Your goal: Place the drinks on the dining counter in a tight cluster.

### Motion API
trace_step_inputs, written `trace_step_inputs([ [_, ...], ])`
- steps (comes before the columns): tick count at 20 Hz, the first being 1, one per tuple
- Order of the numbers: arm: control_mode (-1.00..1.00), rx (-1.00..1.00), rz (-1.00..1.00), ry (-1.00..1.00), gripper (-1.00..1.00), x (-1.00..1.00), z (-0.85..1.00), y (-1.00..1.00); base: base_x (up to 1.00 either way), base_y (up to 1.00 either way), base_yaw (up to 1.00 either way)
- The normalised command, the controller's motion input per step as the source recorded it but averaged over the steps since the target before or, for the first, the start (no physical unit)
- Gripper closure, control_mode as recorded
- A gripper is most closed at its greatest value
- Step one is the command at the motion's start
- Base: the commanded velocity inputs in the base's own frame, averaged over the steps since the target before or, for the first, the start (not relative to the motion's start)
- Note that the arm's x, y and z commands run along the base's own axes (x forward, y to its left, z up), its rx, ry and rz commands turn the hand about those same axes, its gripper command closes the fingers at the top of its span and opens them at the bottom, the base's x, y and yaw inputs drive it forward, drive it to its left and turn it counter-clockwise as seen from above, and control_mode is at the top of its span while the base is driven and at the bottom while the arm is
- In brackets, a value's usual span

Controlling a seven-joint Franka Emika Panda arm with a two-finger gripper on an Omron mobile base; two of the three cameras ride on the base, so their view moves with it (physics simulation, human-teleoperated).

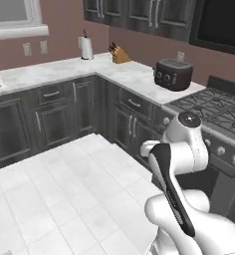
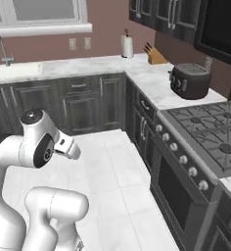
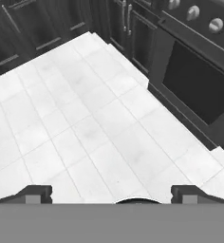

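The white tiled floor (image 3: 85, 123) lies bare and wide under the spread fingers (image 3: 35, 192). Dark cabinets (image 1: 55, 117) wall it at the back, the oven front (image 3: 199, 90) along the right. On the bench (image 1: 134, 74), a toaster (image 1: 173, 73), knife block (image 1: 121, 54) and paper roll (image 1: 86, 48) stand well apart.

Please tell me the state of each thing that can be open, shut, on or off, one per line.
pincer: open, holding nothing
oven door: shut
lower cabinet doors: shut
upper cabinet doors: shut
stove burners: no flame
tap: no water running
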Motion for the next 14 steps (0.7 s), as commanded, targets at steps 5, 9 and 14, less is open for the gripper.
trace_step_inputs([
  [5,1.0,0.0,0.0,0.0,-1.0,0.0,0.0,0.0,0.35,0.23,-0.41],
  [9,1.0,0.0,0.0,0.0,-1.0,0.0,0.0,0.0,0.14,0.16,-0.9],
  [14,1.0,0.0,0.0,0.0,-1.0,0.0,0.0,0.0,0.12,0.15,-0.91],
])
